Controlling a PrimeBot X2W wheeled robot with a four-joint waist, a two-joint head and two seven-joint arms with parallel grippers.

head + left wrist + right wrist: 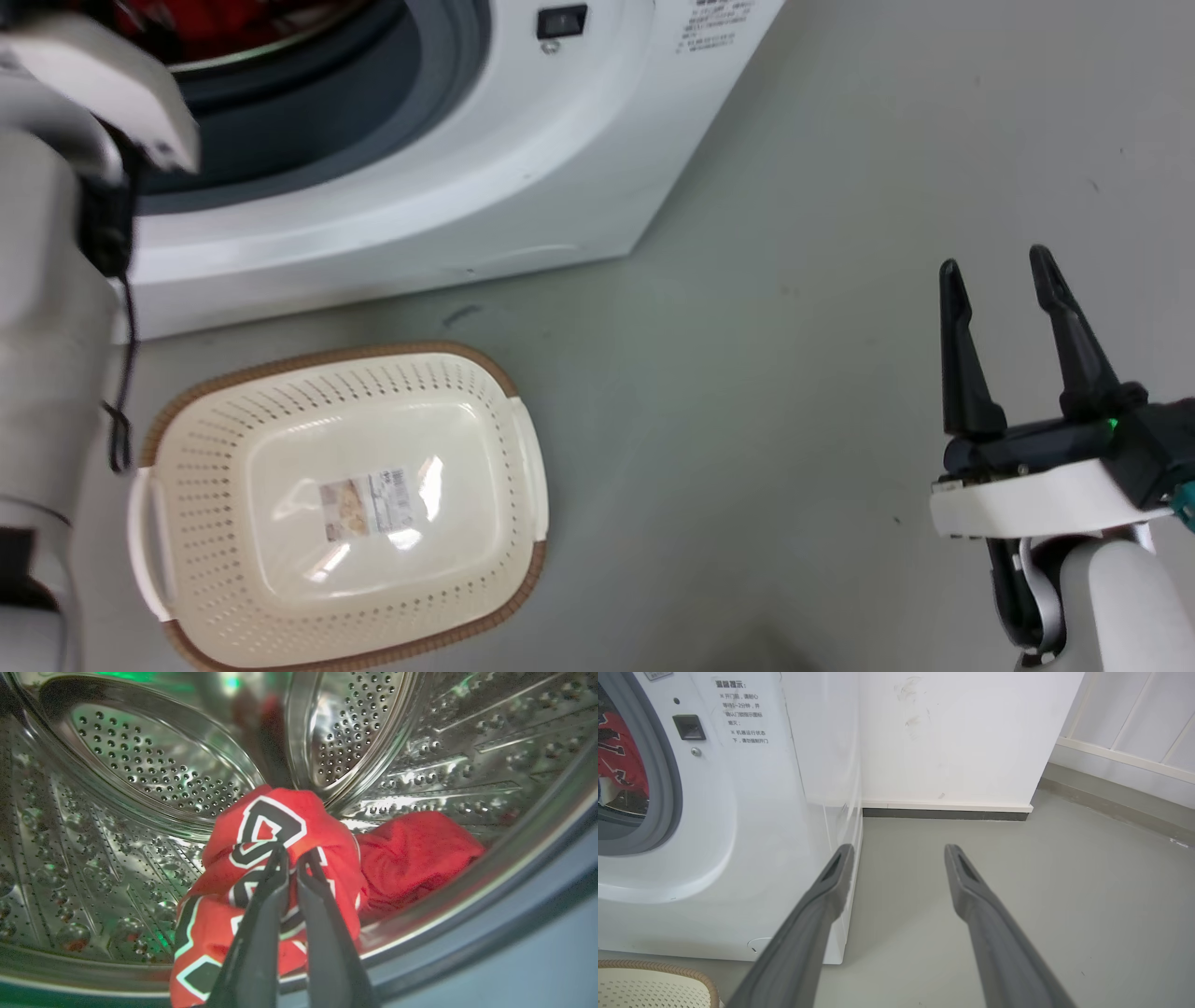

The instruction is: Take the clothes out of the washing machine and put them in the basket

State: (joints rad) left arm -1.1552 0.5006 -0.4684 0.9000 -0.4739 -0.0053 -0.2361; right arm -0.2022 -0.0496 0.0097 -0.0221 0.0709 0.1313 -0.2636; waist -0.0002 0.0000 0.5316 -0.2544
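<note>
A: What lies around the work, largest first?

B: Grey floor (794, 327) and, seen from the right wrist, a white wall (948, 732). The washer (467, 168) stands on that floor, its porthole ringed by a grey gasket (373, 121). Just before it sits the basket (215, 448), mouth up, long axis running roughly along the washer's front, a label (366, 504) on its bottom. The pale left forearm (47, 327) reaches up past the basket's left end into the porthole.

A: And the jersey?

B: The jersey (271, 812) is inside the steel drum (140, 765), a crumpled red heap low in it. The drum's front edge and the gasket lie between it and the basket.

A: Relative to the hand?

B: The left gripper (292, 856) is in the drum, fingers nearly together, pinching a fold of the lettered part. One bunch of cloth rises around and beyond the fingertips; a plain red lobe spreads to their right in the wrist view.

A: Which way does it run?

B: The gripped bunch runs along the fingers, from the drum's front edge toward its back, lettering facing the wrist camera. The overall long axis of the heap cannot be told.

A: The other hand?

B: The right gripper (994, 261) hangs over bare floor, well apart from washer and basket, fingers spread wide, holding nothing.
</note>
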